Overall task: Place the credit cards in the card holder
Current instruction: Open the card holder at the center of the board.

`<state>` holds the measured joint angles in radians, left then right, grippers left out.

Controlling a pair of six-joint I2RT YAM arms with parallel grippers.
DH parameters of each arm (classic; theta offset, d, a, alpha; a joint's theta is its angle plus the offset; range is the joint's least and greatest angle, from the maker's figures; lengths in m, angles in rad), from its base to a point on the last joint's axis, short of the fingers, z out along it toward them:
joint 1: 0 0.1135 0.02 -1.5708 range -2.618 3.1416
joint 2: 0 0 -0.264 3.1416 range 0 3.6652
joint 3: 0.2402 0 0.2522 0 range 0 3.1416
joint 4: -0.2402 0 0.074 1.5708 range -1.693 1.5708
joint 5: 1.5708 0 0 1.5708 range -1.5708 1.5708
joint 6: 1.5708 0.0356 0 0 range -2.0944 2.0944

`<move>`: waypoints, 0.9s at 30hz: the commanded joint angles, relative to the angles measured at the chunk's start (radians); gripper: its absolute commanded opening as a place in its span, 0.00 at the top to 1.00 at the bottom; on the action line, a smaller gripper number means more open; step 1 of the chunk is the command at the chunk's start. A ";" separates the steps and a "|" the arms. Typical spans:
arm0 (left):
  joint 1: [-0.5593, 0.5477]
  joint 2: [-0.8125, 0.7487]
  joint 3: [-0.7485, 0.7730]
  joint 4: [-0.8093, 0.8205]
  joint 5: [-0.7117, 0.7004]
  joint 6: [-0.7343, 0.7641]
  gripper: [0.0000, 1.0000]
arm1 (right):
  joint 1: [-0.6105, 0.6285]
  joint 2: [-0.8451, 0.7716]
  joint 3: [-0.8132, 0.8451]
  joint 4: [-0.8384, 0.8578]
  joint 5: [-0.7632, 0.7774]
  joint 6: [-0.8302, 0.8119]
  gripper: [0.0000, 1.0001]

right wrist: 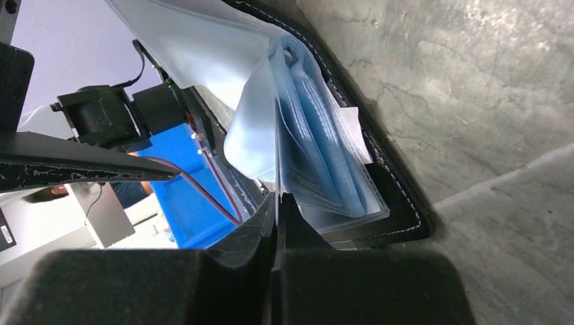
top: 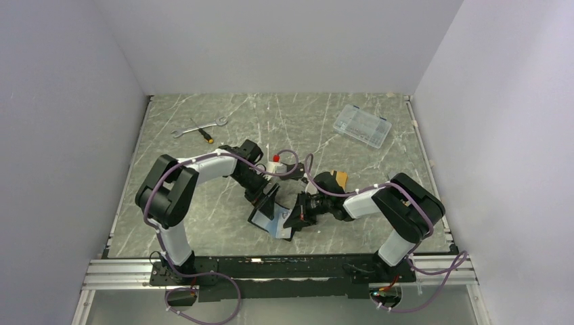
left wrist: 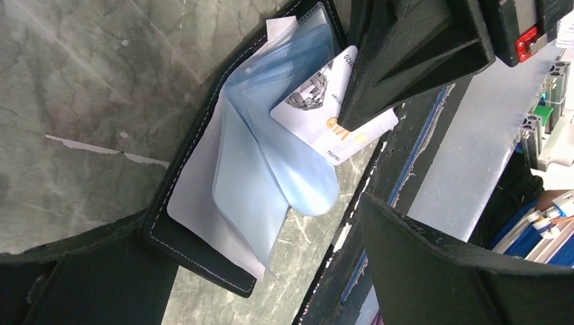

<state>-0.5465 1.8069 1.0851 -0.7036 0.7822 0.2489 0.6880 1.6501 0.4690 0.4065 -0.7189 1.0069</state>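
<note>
On the desk, front centre, between the left arm and the right arm, I see the holder lying open. It is black outside with pale stitching, and its blue-tinted clear sleeves are fanned up off a white lining.

Both wrists are down at the holder, the left from the far-left side and the right from the right.

Left jaws: spread wide and pinching nothing. One finger sits at the holder's edge and the other stands well apart from it.

Right jaws: pressed together at the holder's edge, with the card, seen edge-on, held in the pinch.

Card: white face, grey emblem, orange lettering. Its far end is in full view over the sleeves and its near end sticks out past the holder's edge.

Other items, all well apart from the holder:
- A clear lidded box at far right.
- A wrench at far left, with a screwdriver crossing it.
- A flat black piece behind the right wrist, with other cards, orange-tan, just beside it.
</note>
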 commanded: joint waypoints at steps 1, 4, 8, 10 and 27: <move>-0.001 -0.061 -0.003 0.018 -0.084 0.035 0.01 | -0.001 0.014 0.015 0.042 0.008 0.000 1.00; -0.002 -0.135 0.016 0.026 -0.207 0.062 0.01 | -0.001 0.010 0.010 0.044 0.010 -0.001 1.00; -0.002 -0.206 0.087 -0.019 -0.299 0.133 0.01 | 0.000 0.019 0.002 0.057 0.008 0.000 1.00; -0.003 -0.238 0.114 -0.042 -0.315 0.166 0.01 | -0.001 0.025 -0.003 0.069 0.006 0.002 1.00; -0.268 -0.169 -0.009 0.034 -0.343 0.210 0.01 | -0.004 -0.005 -0.017 0.049 0.010 -0.011 1.00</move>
<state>-0.8116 1.6356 1.0870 -0.7097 0.4854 0.4282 0.6880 1.6661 0.4610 0.4515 -0.7227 1.0142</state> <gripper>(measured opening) 0.994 0.009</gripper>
